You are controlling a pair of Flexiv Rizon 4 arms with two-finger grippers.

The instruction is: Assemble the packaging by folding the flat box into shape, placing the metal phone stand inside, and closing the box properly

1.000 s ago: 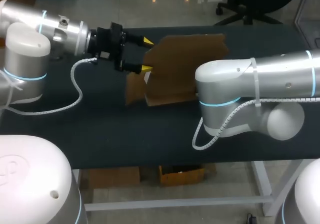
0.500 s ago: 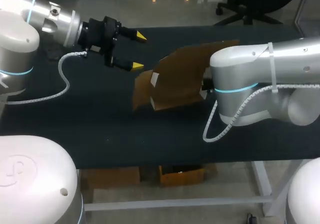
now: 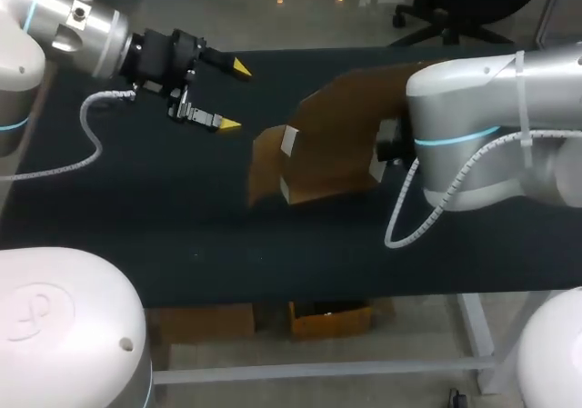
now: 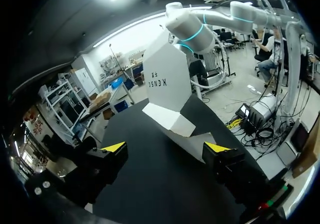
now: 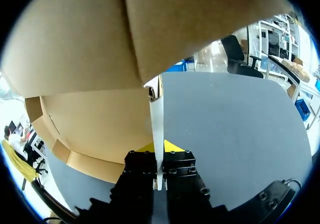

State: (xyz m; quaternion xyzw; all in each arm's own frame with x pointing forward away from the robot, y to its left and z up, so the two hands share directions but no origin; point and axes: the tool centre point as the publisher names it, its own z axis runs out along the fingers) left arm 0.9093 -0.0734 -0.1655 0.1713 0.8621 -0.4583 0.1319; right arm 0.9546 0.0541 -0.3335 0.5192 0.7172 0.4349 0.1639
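Hiding behind the right arm overhead, right claw pinches box edge.

The right arm hides its jaws and part of the box.

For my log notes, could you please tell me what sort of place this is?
Probably a robotics lab bench: a dark table, the right hand shut on a partly folded cardboard box, the left hand open nearby.
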